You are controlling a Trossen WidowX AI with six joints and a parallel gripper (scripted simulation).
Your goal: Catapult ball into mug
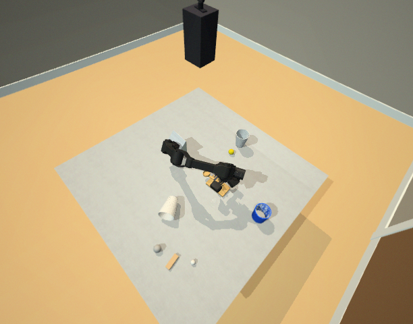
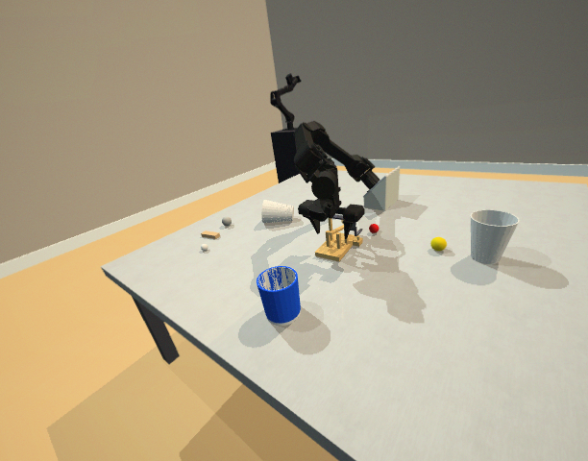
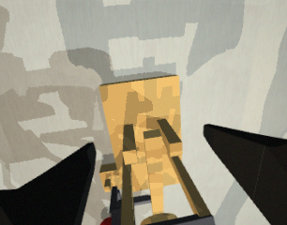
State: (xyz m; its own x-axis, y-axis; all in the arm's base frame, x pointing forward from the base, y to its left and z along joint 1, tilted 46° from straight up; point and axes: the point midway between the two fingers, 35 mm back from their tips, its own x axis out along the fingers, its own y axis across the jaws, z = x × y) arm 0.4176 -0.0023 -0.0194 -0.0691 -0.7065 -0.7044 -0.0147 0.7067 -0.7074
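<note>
The wooden catapult (image 1: 223,192) (image 2: 328,254) (image 3: 139,96) stands on the table, its base flat. My gripper (image 2: 332,233) (image 3: 150,138) is open and empty above it, one finger on each side of its uprights in the wrist view. The blue mug (image 1: 259,217) (image 2: 281,303) stands upright beyond the catapult's flat end, near the table edge. A red ball (image 2: 374,228) lies on the table behind the catapult; the arm hides it in the top view. A yellow ball (image 1: 231,151) (image 2: 438,243) lies farther off. Whether the catapult's cup holds anything is unclear.
A grey cup (image 1: 241,140) (image 2: 489,240) stands beside the yellow ball. A white cup (image 1: 170,206) (image 2: 277,212) lies on its side. A grey ball (image 1: 157,248) (image 2: 227,221), wooden block (image 1: 171,261) (image 2: 210,234) and small white ball (image 1: 193,262) (image 2: 204,247) lie apart. A grey wedge (image 2: 392,188) stands behind.
</note>
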